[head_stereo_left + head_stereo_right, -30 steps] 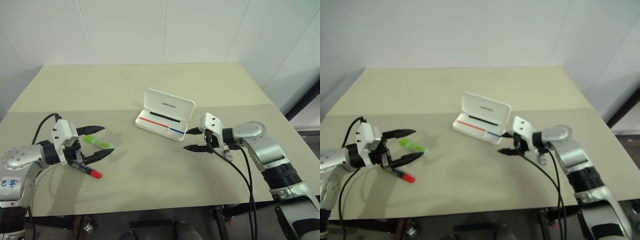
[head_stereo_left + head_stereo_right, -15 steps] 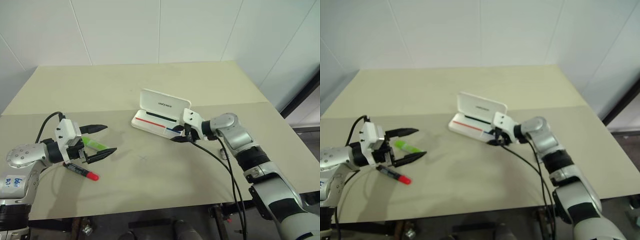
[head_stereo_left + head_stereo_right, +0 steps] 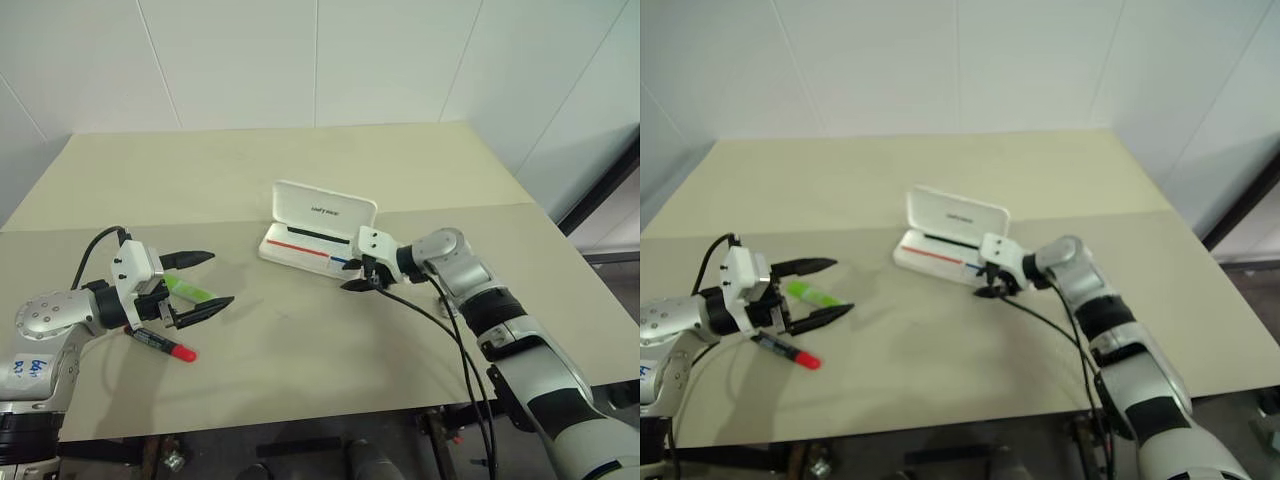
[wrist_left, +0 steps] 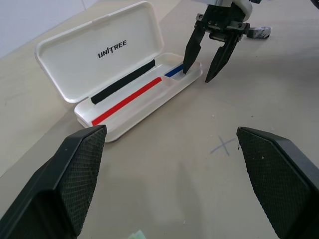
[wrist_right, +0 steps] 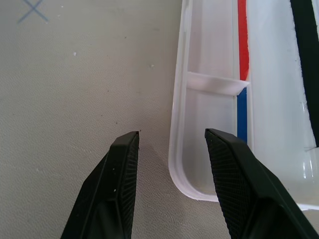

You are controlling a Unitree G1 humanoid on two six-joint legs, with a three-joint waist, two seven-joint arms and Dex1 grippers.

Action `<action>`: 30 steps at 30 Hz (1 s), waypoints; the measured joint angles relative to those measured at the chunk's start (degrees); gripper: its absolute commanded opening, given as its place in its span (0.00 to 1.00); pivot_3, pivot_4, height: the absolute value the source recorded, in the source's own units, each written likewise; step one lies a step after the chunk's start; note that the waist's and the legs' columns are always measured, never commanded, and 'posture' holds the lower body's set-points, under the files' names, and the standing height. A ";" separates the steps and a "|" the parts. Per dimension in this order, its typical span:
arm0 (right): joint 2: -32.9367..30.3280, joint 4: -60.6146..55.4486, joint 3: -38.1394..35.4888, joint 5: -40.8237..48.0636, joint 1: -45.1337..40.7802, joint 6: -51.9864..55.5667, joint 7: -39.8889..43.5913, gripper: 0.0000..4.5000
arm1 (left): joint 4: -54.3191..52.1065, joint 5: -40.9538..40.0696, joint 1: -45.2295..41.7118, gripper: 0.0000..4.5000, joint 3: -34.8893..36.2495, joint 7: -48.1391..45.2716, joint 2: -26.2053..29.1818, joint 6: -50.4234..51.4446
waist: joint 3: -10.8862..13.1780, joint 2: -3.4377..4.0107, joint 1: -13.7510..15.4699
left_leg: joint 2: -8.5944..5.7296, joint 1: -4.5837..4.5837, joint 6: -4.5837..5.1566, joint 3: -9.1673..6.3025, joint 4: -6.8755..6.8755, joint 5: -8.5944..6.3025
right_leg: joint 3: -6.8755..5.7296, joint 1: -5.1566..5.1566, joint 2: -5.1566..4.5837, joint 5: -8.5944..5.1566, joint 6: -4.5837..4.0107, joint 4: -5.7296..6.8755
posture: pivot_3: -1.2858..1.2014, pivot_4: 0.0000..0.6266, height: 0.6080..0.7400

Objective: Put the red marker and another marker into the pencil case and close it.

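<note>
On the beige surface (image 3: 300,350), the pencil case (image 3: 315,232) lies open and empty; the red marker (image 3: 160,343) and light green marker (image 3: 190,289) lie outside. Left fingers (image 3: 218,303) spread wide, right fingers (image 4: 189,52) half-open astride the case's corner, both holding nothing.

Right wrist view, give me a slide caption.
Open right gripper straddling the front rim of the open pencil case.

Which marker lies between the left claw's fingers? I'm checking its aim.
The light green marker lies between the open left claw's fingers; the red marker lies outside them, nearer the table's front edge.
</note>
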 measured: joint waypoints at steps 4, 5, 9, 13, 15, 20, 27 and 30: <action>0.88 3.19 0.16 -0.62 -1.26 -1.74 -0.68 0.36 | -0.13 0.04 0.37 1.00 0.03 0.26 0.00 -0.02 | 0.00 0.00 -0.30 | -0.01 0.01 0.00 -0.01 0.04 0.00 | 0.00 0.01 0.00 0.00 0.00 0.04 | 0.52 0.24 1.00; 1.10 3.80 0.16 -0.76 -1.56 -2.12 -0.85 0.29 | -0.16 0.04 0.44 1.00 0.04 0.31 0.00 -0.02 | 0.00 0.00 -0.35 | -0.01 0.01 0.00 -0.01 0.03 0.00 | 0.00 0.01 0.00 0.00 0.00 0.04 | 0.52 0.24 1.00; 2.08 5.43 0.20 -1.38 -2.50 -3.10 -0.73 0.01 | -0.30 0.05 0.73 1.00 0.15 0.68 0.01 -0.02 | 0.00 0.00 -0.48 | -0.01 0.02 0.00 -0.02 0.03 0.00 | -0.01 0.01 0.00 0.00 0.00 0.07 | 0.52 0.24 1.00; 2.48 5.90 0.38 -1.88 -2.83 -3.77 -0.79 0.01 | -0.30 0.05 0.75 1.00 0.24 0.71 0.02 -0.12 | -0.02 -0.03 -0.59 | -0.01 0.05 0.00 -0.02 0.07 0.00 | 0.00 0.01 0.00 0.00 0.00 0.13 | 0.52 0.24 1.00; 2.58 5.90 0.38 -1.92 -2.87 -3.81 -0.82 0.01 | -0.30 0.07 0.74 1.00 0.24 0.72 0.02 -0.20 | -0.02 -0.03 -0.61 | -0.01 0.06 0.00 -0.03 0.06 0.01 | -0.01 0.01 0.01 0.00 0.00 0.16 | 0.52 0.24 1.00; 2.58 5.82 0.36 -1.92 -2.93 -3.80 -0.39 0.01 | -0.26 0.11 0.65 1.00 0.24 0.74 0.02 -0.57 | -0.02 -0.03 -0.61 | -0.01 0.06 0.00 -0.03 0.05 0.01 | 0.00 0.01 0.01 0.00 0.00 0.13 | 0.52 0.24 1.00; -0.65 -7.27 0.38 -0.94 0.93 2.11 5.86 0.01 | 0.03 0.11 0.47 1.00 0.31 0.44 0.04 -1.41 | -0.01 -0.02 -0.50 | 0.00 0.00 -0.01 -0.05 -0.02 0.01 | -0.02 -0.04 0.00 -0.01 0.00 0.12 | 0.52 0.24 1.00; -2.76 -15.92 0.39 0.18 3.98 6.90 8.28 0.01 | 0.16 0.11 0.45 1.00 0.85 -0.03 0.07 -1.90 | -0.01 -0.02 -0.49 | 0.00 -0.01 -0.01 -0.05 -0.01 0.00 | -0.02 -0.04 0.01 -0.02 -0.01 0.13 | 0.52 0.24 1.00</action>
